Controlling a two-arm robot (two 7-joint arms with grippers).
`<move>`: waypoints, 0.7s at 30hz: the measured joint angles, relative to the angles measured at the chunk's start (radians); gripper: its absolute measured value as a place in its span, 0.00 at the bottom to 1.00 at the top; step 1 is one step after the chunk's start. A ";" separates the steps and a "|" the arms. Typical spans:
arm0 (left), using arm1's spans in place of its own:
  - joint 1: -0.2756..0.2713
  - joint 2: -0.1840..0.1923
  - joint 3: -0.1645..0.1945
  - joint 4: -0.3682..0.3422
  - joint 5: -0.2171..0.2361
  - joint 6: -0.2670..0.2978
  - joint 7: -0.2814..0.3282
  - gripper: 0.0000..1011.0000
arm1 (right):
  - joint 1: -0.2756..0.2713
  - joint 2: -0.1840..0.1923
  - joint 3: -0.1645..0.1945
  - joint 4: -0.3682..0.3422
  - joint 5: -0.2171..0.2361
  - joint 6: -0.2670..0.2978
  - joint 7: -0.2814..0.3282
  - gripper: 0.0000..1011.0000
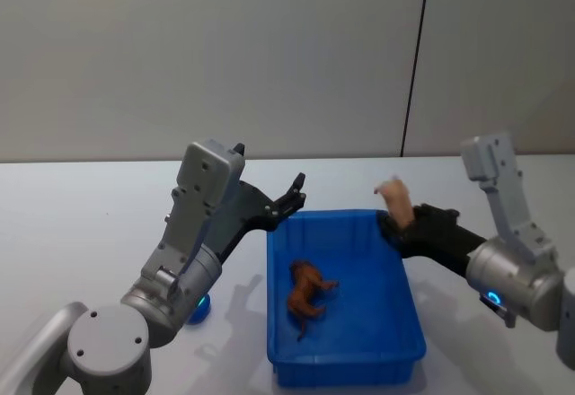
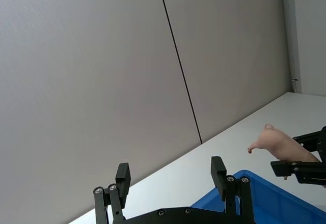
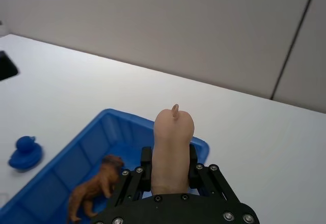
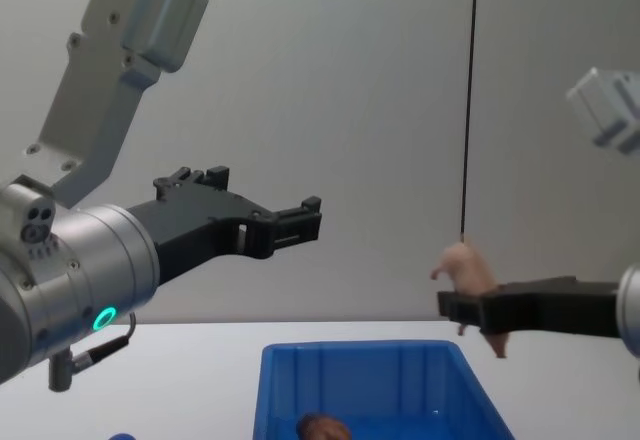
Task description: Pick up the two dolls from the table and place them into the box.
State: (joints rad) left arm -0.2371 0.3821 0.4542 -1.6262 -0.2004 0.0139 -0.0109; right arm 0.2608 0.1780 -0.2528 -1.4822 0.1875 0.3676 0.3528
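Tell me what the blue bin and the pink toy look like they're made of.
The blue box: looks like rigid moulded plastic, evenly coloured with a slight sheen and thick rim. The pink doll in the right gripper: probably rubber or vinyl, smooth and matte, though the look leaves it open.

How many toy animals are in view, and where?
3. The reddish-brown doll lies inside the blue box; the pale pink doll is held by the right gripper over its far corner; a blue duck sits on the table beside it.
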 joint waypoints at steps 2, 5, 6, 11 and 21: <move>0.000 0.000 0.000 0.000 0.000 0.000 0.000 0.99 | 0.011 -0.001 -0.003 0.004 -0.003 0.009 0.036 0.36; 0.000 0.000 0.000 0.000 0.000 0.000 0.000 0.99 | 0.027 -0.003 -0.006 0.011 -0.006 0.024 0.084 0.36; 0.000 0.000 0.000 0.000 0.000 0.000 0.000 0.99 | 0.031 -0.003 -0.007 0.013 -0.007 0.028 0.096 0.36; 0.000 0.000 0.000 0.000 0.000 0.000 0.000 0.99 | 0.064 -0.008 -0.016 0.031 -0.013 0.058 0.180 0.52; 0.000 0.000 0.000 0.000 0.000 0.000 0.000 0.99 | 0.126 -0.020 -0.033 0.075 -0.027 0.120 0.338 0.83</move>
State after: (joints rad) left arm -0.2371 0.3821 0.4542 -1.6262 -0.2004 0.0139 -0.0109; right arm 0.3873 0.1578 -0.2861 -1.4077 0.1607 0.4874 0.6909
